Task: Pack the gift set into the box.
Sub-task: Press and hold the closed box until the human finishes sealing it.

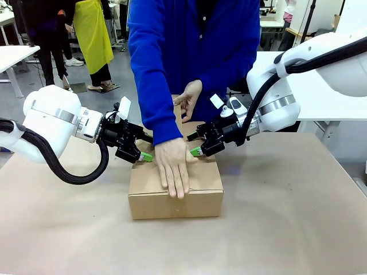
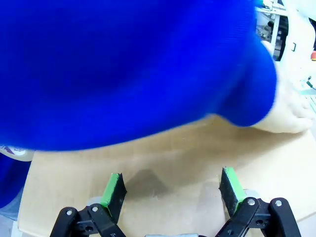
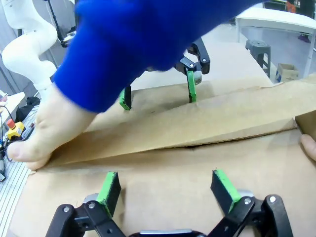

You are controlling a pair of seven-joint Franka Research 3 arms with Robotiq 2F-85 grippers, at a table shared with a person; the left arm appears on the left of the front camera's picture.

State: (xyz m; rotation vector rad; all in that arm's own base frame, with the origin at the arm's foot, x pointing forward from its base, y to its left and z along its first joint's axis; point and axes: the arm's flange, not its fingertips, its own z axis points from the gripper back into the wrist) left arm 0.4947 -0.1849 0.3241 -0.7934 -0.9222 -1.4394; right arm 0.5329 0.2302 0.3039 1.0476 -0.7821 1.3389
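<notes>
Brown corrugated cardboard, matte and faintly ribbed: the box (image 1: pixel 175 192), a wide rectangular carton at mid tabletop (image 1: pixel 298 229), top flaps folded nearly flat along a central seam. Pressed down on the near flap by a person's hand (image 1: pixel 174 166) in a bright blue sleeve (image 1: pixel 150 69); second hand (image 1: pixel 189 97) steadying the far flap. At the box's left top edge, the left pincer (image 1: pixel 146 156), wide open, green pads just above the cardboard, holding nothing. At the right top edge, the right pincer (image 1: pixel 195 151), likewise spread and empty, over its flap. Probably the closing stage. Best done with slow, even downward pressure from both sides, pads flat on the board, well clear of the person's fingers, no creasing of the seam.
</notes>
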